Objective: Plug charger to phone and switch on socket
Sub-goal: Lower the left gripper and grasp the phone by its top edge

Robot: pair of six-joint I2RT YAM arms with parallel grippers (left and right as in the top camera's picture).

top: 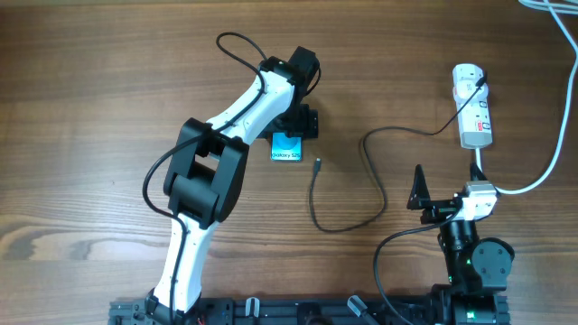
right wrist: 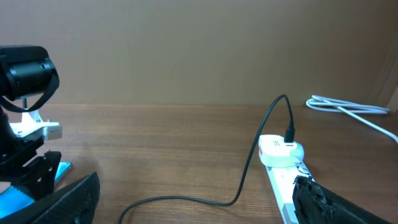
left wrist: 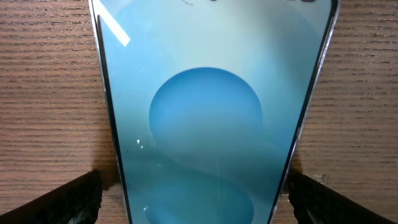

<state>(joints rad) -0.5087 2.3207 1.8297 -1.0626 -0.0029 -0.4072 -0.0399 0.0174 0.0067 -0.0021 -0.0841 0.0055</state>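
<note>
The phone (top: pixel 287 147) lies flat mid-table, cyan screen up with its white strip toward the front. It fills the left wrist view (left wrist: pixel 205 112). My left gripper (top: pixel 297 124) is open, low over the phone's far end, with a finger on each side of it (left wrist: pixel 199 208) and a small gap at both edges. The charger cable (top: pixel 379 203) runs from a white plug in the socket (top: pixel 474 113), loops across the table and ends in a free tip (top: pixel 317 164) just right of the phone. My right gripper (top: pixel 449 188) is open and empty (right wrist: pixel 199 202), in front of the socket (right wrist: pixel 283 190).
The socket's thick white cord (top: pixel 553 167) curves along the right edge and off the far right corner; it also shows in the right wrist view (right wrist: pixel 348 107). My left arm (top: pixel 217 153) crosses the middle left of the table. The table is bare wood elsewhere.
</note>
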